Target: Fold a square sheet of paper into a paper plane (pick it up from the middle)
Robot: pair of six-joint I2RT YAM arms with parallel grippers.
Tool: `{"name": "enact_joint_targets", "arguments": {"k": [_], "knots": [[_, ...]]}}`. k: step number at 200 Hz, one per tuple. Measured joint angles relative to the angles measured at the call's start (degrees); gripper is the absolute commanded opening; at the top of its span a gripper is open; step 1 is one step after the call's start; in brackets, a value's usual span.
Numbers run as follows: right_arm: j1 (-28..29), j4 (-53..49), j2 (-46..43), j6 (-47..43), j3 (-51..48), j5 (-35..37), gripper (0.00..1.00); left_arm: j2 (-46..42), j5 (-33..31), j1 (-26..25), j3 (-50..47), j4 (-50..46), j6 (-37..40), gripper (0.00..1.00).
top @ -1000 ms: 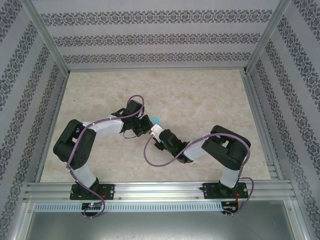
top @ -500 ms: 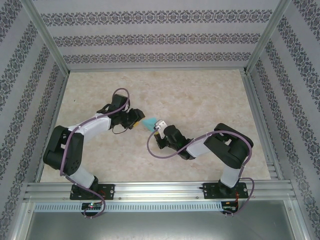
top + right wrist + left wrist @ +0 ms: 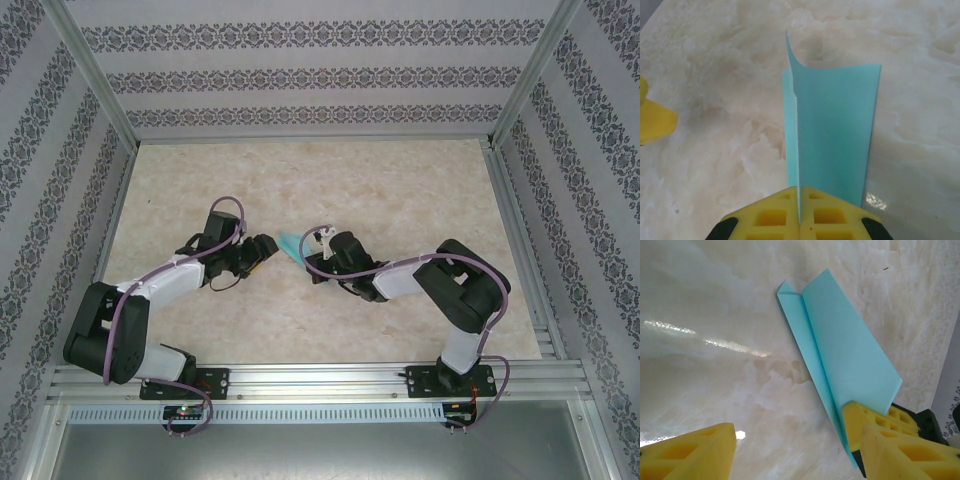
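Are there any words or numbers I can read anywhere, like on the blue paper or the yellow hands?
None can be read.
The paper plane: plain blue, no writing.
The right hand: plain yellow, no label.
The wallpaper: a pattern, no letters.

Your tabletop (image 3: 400,190) has a polished, marble-look finish in cream, smooth and glossy enough to throw back bright streaks of light. The paper plane (image 3: 840,355) is thin turquoise paper, matt and smooth, with sharp creases. On your right end effector (image 3: 800,197) and left end effector (image 3: 797,440) the yellow fingers look matt and moulded with open cells; you can't tell plastic from rubber. The rail (image 3: 320,378) at the near edge is ribbed, dull silver metal. The patterned walls (image 3: 320,40) look matt.
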Motion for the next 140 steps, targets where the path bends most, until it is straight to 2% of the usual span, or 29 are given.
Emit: {"name": "enact_joint_targets", "arguments": {"k": [35, 101, 140], "knots": [[-0.33, -0.35, 0.00, 4.17, -0.04, -2.19, 0.00, -0.02, 1.55, -0.76, -1.44, 4.04, 1.22, 0.67], [-1.81, 0.63, 1.75, 9.70, -0.04, -8.90, 0.02, 3.26, 2.93, -4.61, -1.46, 11.50, 1.77, 0.50], [-2.19, 1.49, 3.91, 11.87, -0.04, -11.50, 0.07, 6.08, 3.50, -5.79, -1.55, 13.97, 1.75, 0.48]]}}
